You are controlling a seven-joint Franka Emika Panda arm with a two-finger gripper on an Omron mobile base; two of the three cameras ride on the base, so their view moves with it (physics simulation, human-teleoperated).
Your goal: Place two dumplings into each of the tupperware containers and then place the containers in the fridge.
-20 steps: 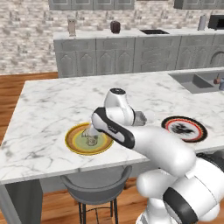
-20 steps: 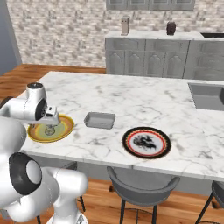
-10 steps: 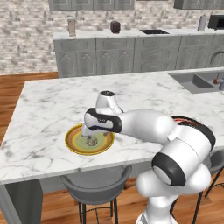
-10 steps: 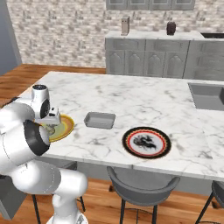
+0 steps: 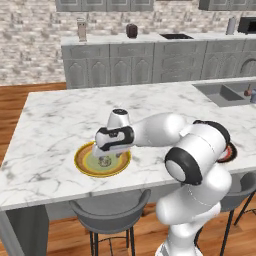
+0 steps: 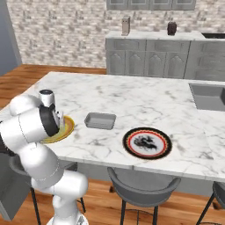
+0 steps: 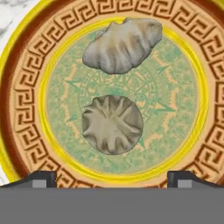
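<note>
While the arm reaches over the island counter, findings run from largest item to smallest.

Counter (image 5: 60, 115): one marble island; it carries both plates and the container.
Arm: lowered a little within the last second, the hand still over the yellow plate. Judged meaning: approach finished, first pick about to begin.
Yellow plate (image 5: 85, 167): one, near the front edge of the counter; patterned rim seen close in the hand view (image 7: 26, 87).
Black-and-red plate (image 6: 147, 143): one, right of the container, apart from it.
Container (image 6: 100, 120): one counted in view, just right of the yellow plate, nothing inside.
Gripper (image 7: 112, 177): jaws spread wide, holding nothing, tips still above and short of the round dumpling.
Dumplings: two counted on the yellow plate, a round one (image 7: 112, 124) at centre and a longer crimped one (image 7: 122, 43) beyond it, close but not touching.
Task standing: no dumpling moved yet, judged from the bare container.
</note>
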